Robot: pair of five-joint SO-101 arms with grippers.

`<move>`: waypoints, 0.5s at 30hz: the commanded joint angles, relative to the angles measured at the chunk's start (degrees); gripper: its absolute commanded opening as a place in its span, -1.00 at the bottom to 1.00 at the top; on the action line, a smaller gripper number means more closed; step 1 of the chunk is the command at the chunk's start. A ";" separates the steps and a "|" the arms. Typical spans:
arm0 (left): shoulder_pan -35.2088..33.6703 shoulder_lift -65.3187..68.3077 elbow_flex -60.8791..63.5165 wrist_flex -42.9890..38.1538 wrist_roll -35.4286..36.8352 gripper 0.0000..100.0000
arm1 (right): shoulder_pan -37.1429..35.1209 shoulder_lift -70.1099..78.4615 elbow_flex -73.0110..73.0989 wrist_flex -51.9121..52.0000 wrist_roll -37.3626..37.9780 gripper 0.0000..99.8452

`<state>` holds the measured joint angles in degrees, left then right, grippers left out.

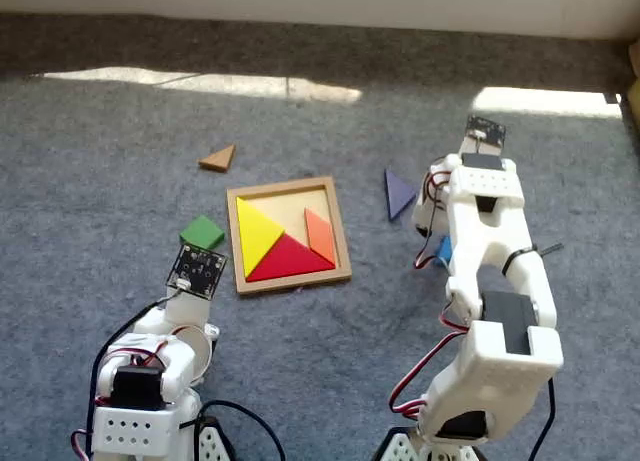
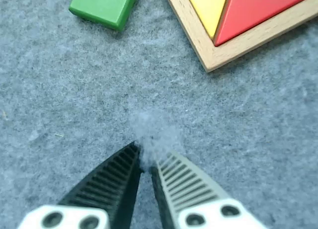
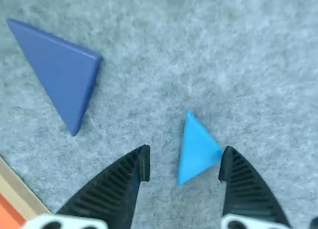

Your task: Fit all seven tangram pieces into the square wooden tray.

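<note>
Grey carpet: beside the part-filled tray (image 1: 296, 282), the right gripper (image 3: 185, 157) stands spread astride the light-blue triangle (image 3: 196, 149), seemingly needing only closure; left gripper (image 2: 148, 157) pressed together, empty.

I see my left arm (image 1: 140, 386) and right arm (image 1: 492, 281) as white plastic shells around black servo blocks, trailing red and black cables (image 1: 418, 373). A small black circuit board (image 1: 197, 269) sits behind each tool. My left gripper (image 2: 145, 159) has one black ribbed finger (image 2: 112, 182) and one grey ribbed finger (image 2: 186, 184); on my right gripper (image 3: 184, 162) both ribbed fingers (image 3: 114, 187) are black.
</note>
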<state>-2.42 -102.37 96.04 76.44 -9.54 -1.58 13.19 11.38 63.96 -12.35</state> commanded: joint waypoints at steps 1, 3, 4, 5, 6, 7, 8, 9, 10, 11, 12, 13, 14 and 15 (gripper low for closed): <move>-0.22 -1.36 1.10 0.09 0.00 -0.99 | 0.84 -0.66 -2.86 -0.84 -0.09 -0.55; -0.22 -1.36 1.10 0.09 0.00 -0.99 | 0.84 -0.31 -2.95 -0.84 -0.09 -0.55; -0.22 -1.36 1.10 0.09 0.00 -0.99 | 0.84 0.40 -3.12 -0.84 -0.09 -0.55; -0.22 -1.36 1.10 0.09 0.00 -0.99 | 0.84 1.36 -3.21 -0.84 -0.09 -0.55; -0.22 -1.36 1.10 0.09 0.00 -0.99 | 0.84 2.51 -3.21 -0.84 -0.09 -0.55; -0.22 -1.36 1.10 0.09 0.00 -0.99 | 0.84 3.65 -3.30 -0.66 -0.09 -0.55; -0.22 -1.36 1.10 0.09 0.00 -0.99 | 0.84 4.44 -3.30 -0.57 -0.09 -0.55; -0.22 -1.36 1.10 0.09 0.00 -0.99 | 0.84 5.05 -3.47 -0.57 -0.09 -0.55; -0.22 -1.36 1.10 0.09 0.00 -0.99 | 0.66 5.14 -3.91 -0.57 -0.09 -0.55; -0.22 -1.36 1.10 0.09 0.00 -0.99 | 0.57 5.14 -4.35 -0.48 -0.09 -0.55; -0.22 -1.36 1.10 0.09 0.00 -0.99 | 0.57 5.14 -4.53 -0.48 -0.09 -0.55; -0.22 -1.36 1.10 0.09 0.00 -0.99 | 0.57 5.14 -4.70 -0.48 -0.09 -0.55; -0.22 -1.36 1.10 0.09 0.00 -0.99 | 0.66 5.14 -4.70 -0.48 -0.09 -0.55; -0.22 -1.36 1.10 0.09 0.00 -0.99 | 0.66 5.23 -4.70 -0.48 -0.09 -0.55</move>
<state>-2.42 -102.37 96.04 76.44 -9.54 -1.49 18.90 9.71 63.78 -12.35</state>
